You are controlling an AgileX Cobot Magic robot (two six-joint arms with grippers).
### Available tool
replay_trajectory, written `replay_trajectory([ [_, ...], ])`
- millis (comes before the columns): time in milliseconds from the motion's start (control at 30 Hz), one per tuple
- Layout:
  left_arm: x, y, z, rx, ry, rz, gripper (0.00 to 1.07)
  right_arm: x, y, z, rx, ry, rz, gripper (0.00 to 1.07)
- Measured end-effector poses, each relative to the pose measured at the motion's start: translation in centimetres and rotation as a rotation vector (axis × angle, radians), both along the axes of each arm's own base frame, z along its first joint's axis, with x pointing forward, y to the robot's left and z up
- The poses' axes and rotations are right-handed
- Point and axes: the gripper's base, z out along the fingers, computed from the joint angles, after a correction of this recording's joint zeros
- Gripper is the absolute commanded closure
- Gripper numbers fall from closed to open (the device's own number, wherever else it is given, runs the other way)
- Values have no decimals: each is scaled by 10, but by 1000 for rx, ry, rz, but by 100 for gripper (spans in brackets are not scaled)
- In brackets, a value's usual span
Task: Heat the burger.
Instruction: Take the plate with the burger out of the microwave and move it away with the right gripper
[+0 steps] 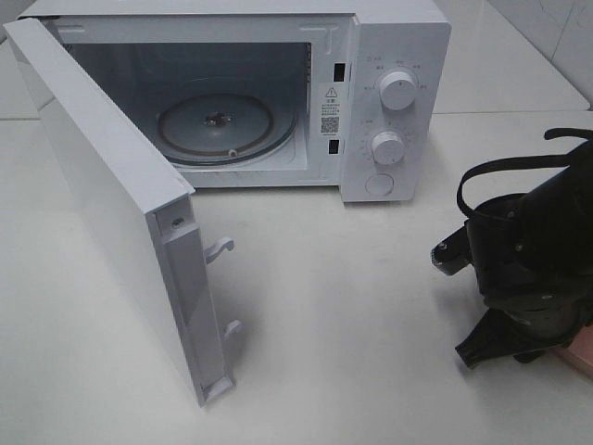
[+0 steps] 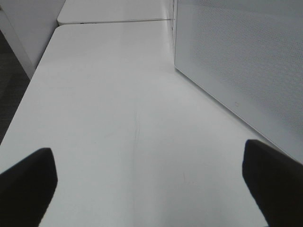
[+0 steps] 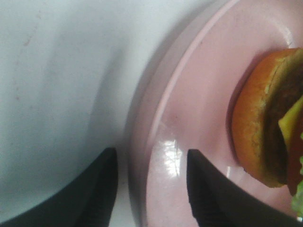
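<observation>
The burger (image 3: 265,127) lies on its side on a round pink plate (image 3: 199,90), showing its golden-brown bun, dark patty, yellow cheese and a little lettuce. My right gripper (image 3: 151,151) is open and straddles the plate's rim, with one finger (image 3: 102,189) outside over the table and the other finger (image 3: 203,194) over the plate's inner surface. In the exterior high view the right arm (image 1: 528,269) hides the burger, and only a sliver of the plate (image 1: 579,352) shows. My left gripper (image 2: 147,151) is open over bare table, holding nothing.
A white microwave (image 1: 389,102) stands at the back with its door (image 1: 111,213) swung wide open toward the front left. Its glass turntable (image 1: 218,125) is bare. The white panel (image 2: 241,71) in the left wrist view is part of the microwave.
</observation>
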Motion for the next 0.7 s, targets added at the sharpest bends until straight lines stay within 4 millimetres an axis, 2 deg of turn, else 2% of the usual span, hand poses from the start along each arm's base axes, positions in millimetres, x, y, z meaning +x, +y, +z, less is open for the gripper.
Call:
replay_trajectory([
  [200,0,0,0,0,0,0,6,-3,2,13,63,5,3,55],
  [333,0,0,0,0,0,0,6,-8,3,41,134,-32,34,51],
  [467,0,0,0,0,0,0,6,-12,3,56,179,-36,61,44],
  [533,0,0,0,0,0,0,6,-18,2,70,230,-35,96,37],
  [667,0,0,0,0,0,0,6,-24,2,82,279,-32,124,33],
  [700,0,0,0,0,0,0,6,-29,2,91,315,-31,148,32],
])
